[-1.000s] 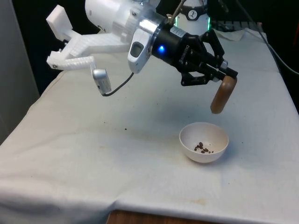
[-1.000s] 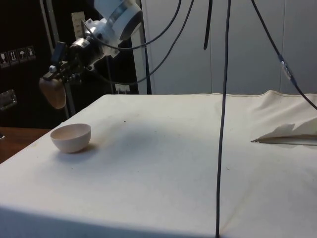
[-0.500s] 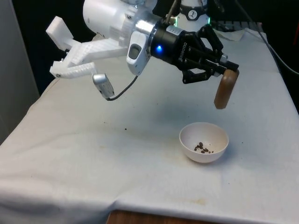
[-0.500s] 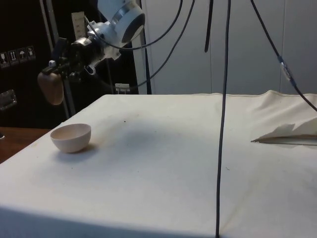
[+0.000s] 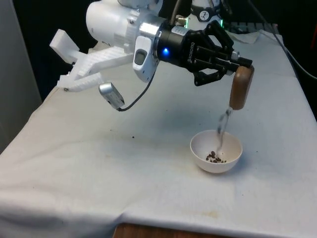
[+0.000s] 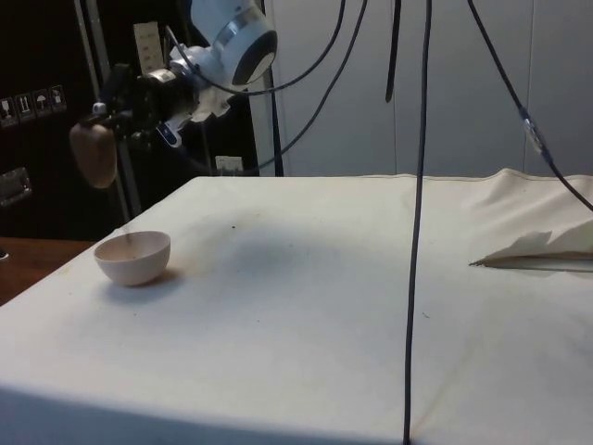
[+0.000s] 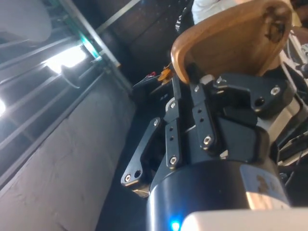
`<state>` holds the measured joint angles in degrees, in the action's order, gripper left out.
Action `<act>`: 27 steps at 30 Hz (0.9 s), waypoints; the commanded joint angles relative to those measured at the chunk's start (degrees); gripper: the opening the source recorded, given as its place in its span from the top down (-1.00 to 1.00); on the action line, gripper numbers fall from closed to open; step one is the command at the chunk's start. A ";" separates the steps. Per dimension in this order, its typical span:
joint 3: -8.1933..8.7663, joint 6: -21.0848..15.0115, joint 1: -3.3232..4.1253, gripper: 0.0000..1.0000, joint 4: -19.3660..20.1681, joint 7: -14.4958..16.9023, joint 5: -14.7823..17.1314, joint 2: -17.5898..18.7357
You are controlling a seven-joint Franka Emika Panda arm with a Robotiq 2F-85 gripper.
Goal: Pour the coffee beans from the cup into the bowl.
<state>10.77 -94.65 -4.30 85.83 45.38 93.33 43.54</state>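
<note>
Front view: end effector (image 5: 237,63) clamped on the brown wooden cup (image 5: 240,88), held mouth-down and near vertical above the white bowl (image 5: 216,151). A thin stream of coffee beans (image 5: 223,125) drops from cup mouth into the bowl, where beans lie at the bottom. Cup and bowl are apart. Bowl sits near the worktop (image 5: 124,173) front edge, toward the front view's right; open cloth lies to its left. Side view: cup (image 6: 92,154) hangs above the bowl (image 6: 132,257).

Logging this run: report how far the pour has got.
Done: the tool has the brown cup tipped mouth-down over the white bowl, and some beans lie inside. In hand: a stream is falling into it. Left: emptying the cup.
</note>
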 commanded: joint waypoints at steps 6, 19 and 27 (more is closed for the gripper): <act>0.29 1.83 -0.23 1.00 0.29 -0.17 2.12 0.17; 1.32 5.79 -0.23 1.00 1.09 -0.23 6.25 0.52; 1.72 7.79 -0.23 1.00 1.55 -0.17 8.42 0.74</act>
<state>12.72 -87.15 -4.30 87.26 45.38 101.30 44.23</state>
